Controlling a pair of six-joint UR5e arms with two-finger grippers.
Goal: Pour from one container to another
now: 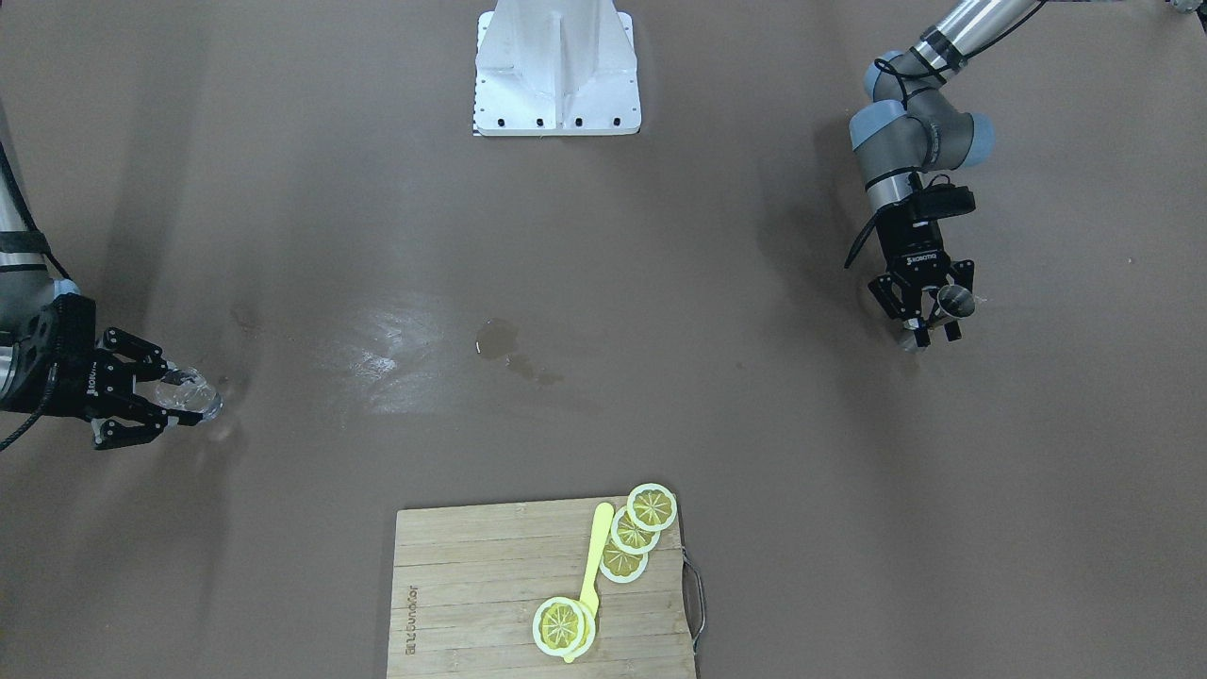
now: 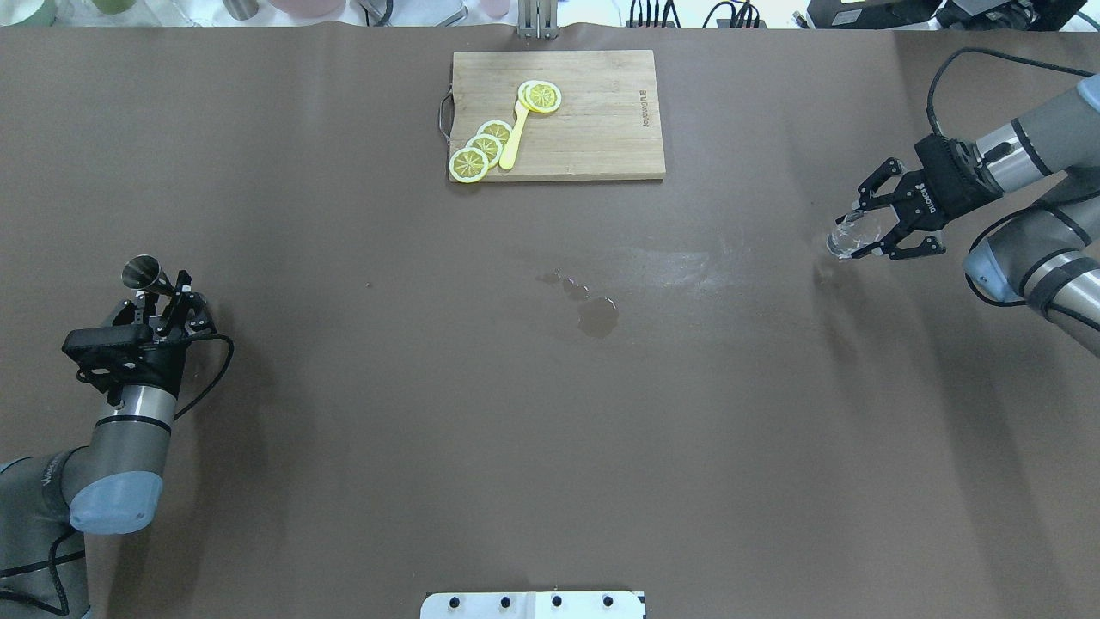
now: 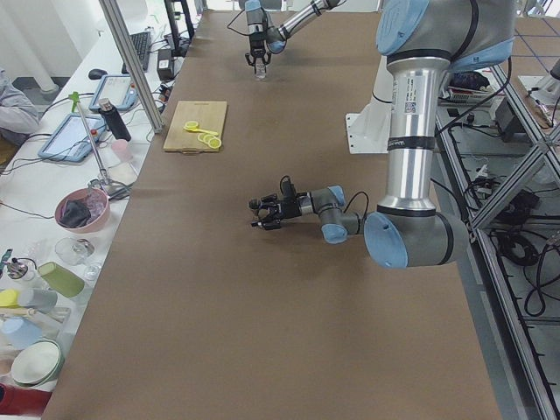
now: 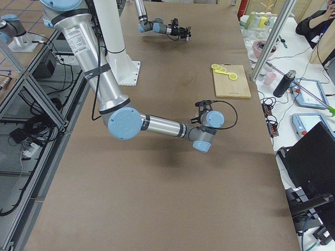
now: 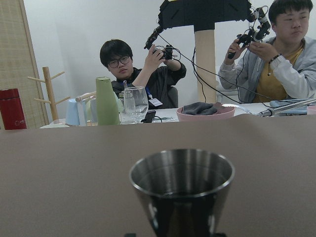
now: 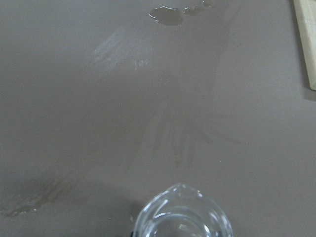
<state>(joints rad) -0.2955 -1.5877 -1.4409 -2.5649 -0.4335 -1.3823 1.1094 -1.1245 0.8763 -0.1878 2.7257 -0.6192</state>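
Seen from over my shoulders, I am working across a wide brown matte counter (image 2: 344, 473) with my two claws well apart. My left claw (image 2: 176, 297) is at 9 o'clock, closing on a small steel cone-shaped measuring cup (image 2: 142, 273). My right claw (image 2: 872, 228) is at 2 to 3 o'clock, its fingers wrapped around a clear glass tumbler (image 2: 851, 234).

I judge that the step in hand is bringing the two vessels together, so I am planning to carry both toward the middle. The steel cup should stay level until its lip is over the tumbler's mouth. A shallow puddle (image 2: 597, 316) is lying near the centre, so I would meet slightly to one side of it and tip slowly. The cup's flared rim will shed liquid in a broad sheet unless the tilt is gentle.

The counter covering is dull and slightly streaked. At 12 o'clock a pale wooden cutting board (image 2: 593, 129) is showing fine grain and a wire handle, with glossy yellow lemon slices (image 2: 469, 164) on it. The tumbler is thin-walled, with a wavy rim, likely slippery. The steel cup is polished, hard and narrow-waisted. I cannot tell how full either vessel is.
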